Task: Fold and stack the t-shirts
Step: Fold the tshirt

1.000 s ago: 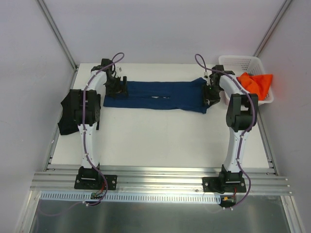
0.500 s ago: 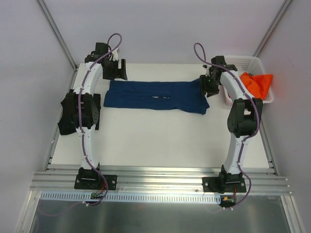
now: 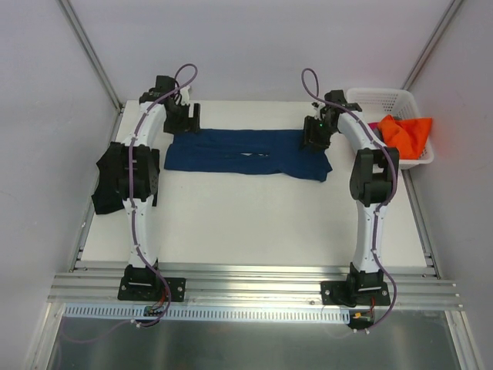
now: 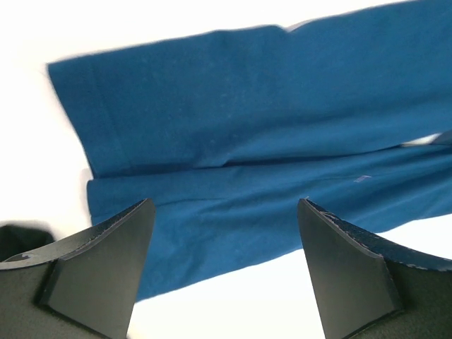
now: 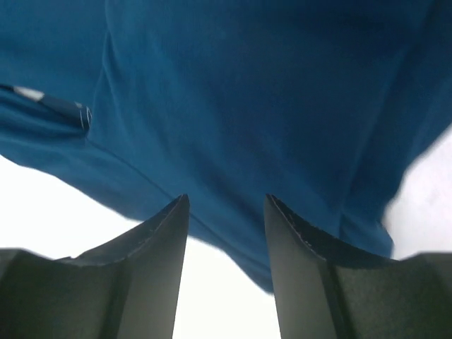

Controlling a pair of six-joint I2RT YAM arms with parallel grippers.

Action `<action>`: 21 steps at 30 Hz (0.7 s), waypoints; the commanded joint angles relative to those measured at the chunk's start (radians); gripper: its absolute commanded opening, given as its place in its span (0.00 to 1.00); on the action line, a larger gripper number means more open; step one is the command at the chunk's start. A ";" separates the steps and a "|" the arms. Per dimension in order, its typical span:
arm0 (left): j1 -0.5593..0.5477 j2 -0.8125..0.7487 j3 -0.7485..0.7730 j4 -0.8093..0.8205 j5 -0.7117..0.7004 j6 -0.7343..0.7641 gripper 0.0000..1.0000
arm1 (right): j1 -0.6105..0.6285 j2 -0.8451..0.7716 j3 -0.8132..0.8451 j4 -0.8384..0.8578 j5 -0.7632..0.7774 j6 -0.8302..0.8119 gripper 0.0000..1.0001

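Observation:
A navy blue t-shirt [image 3: 246, 153] lies folded into a long strip across the back of the table. My left gripper [image 3: 182, 120] hangs open just beyond the shirt's far left corner. In the left wrist view the left gripper [image 4: 224, 205] has its fingers wide apart, with only the cloth [image 4: 247, 120] and white table below. My right gripper [image 3: 316, 132] hovers over the far right end of the shirt. In the right wrist view the right gripper [image 5: 226, 198] is open above the cloth's [image 5: 247, 92] edge, with nothing between its fingers.
A white lattice basket [image 3: 377, 95] at the back right holds a bright orange t-shirt [image 3: 408, 132]. A black t-shirt [image 3: 100, 199] lies at the table's left edge beside the left arm. Bare white table [image 3: 254, 223] runs in front of the navy shirt.
Both grippers left the shirt's two ends and lifted toward the back. The right one then swung left over the cloth. The navy shirt stays flat on the table.

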 commanded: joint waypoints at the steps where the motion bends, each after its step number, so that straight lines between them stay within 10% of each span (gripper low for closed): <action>1: -0.009 0.042 0.018 -0.012 -0.016 0.032 0.82 | 0.005 0.062 0.094 0.047 -0.092 0.095 0.50; 21: -0.032 0.026 -0.140 -0.031 -0.056 0.023 0.82 | -0.001 0.125 0.081 0.058 -0.152 0.164 0.52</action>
